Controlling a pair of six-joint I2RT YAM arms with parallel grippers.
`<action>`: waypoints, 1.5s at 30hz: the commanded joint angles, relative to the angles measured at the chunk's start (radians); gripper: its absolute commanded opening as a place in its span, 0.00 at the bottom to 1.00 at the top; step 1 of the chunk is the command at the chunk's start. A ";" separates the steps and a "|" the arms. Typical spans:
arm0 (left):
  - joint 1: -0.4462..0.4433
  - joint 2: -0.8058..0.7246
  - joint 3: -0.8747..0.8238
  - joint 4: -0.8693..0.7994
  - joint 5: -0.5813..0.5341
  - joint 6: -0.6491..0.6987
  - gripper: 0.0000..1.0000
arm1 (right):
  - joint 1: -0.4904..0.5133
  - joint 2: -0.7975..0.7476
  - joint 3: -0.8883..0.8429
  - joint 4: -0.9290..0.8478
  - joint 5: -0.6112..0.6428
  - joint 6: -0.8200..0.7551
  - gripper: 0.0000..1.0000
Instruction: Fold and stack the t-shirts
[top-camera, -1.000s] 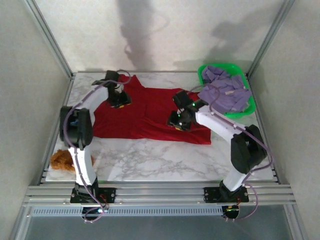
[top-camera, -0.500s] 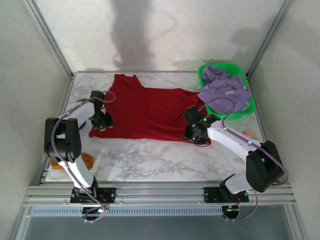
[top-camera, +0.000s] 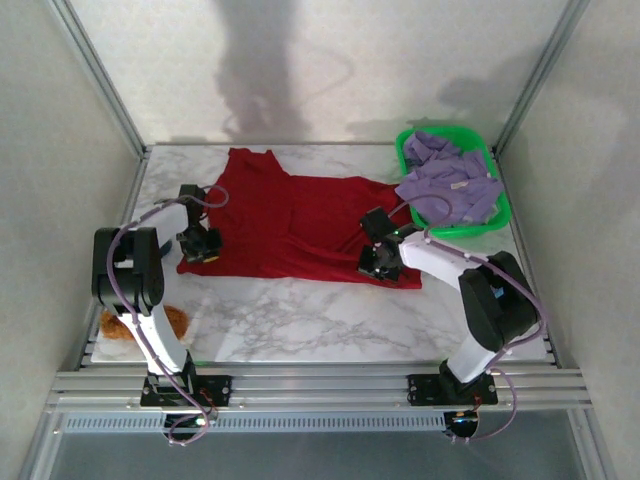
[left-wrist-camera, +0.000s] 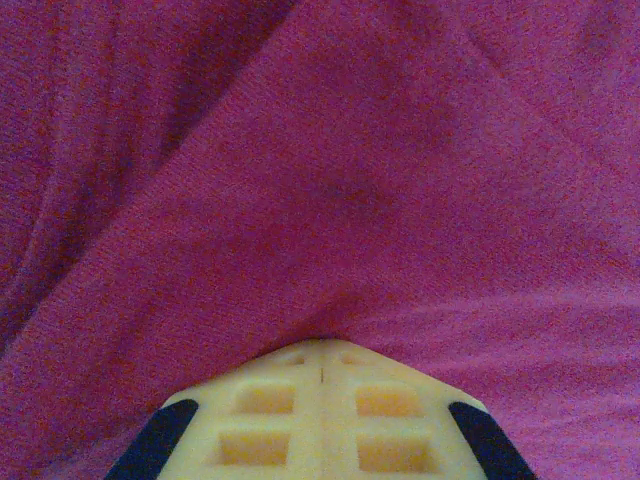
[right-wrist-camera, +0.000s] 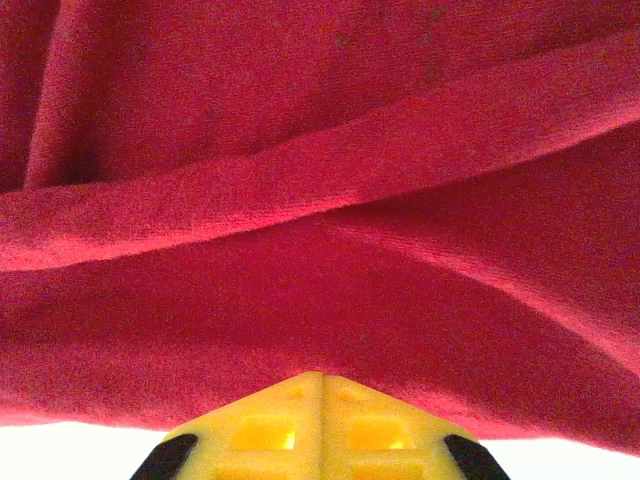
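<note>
Both jaws pinch the red t-shirt (top-camera: 300, 225) along its near edge.

Lit softly and evenly from above, fairly bright. Casts two blurred grey shadows on the far wall (top-camera: 300, 70). Looks sharp overhead, slightly bowed toward the edges. Turns grainy and soft up close on the red shirt (left-wrist-camera: 350, 200), tinted magenta at the left wrist; blows the table (right-wrist-camera: 60, 440) out to flat white at the right wrist.

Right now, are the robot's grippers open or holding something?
Left gripper: closed, pinching the red t-shirt.
Right gripper: closed, pinching the red t-shirt at its near edge.
</note>
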 joint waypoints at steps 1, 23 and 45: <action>0.012 0.074 -0.033 -0.002 -0.039 0.029 0.00 | 0.000 0.053 0.018 0.019 -0.012 -0.001 0.03; 0.149 -0.022 -0.093 -0.082 -0.125 0.033 0.00 | 0.145 -0.143 -0.223 -0.191 -0.123 0.205 0.08; -0.013 0.028 0.060 -0.059 -0.033 -0.010 0.00 | -0.192 0.057 0.157 -0.291 0.114 -0.235 0.30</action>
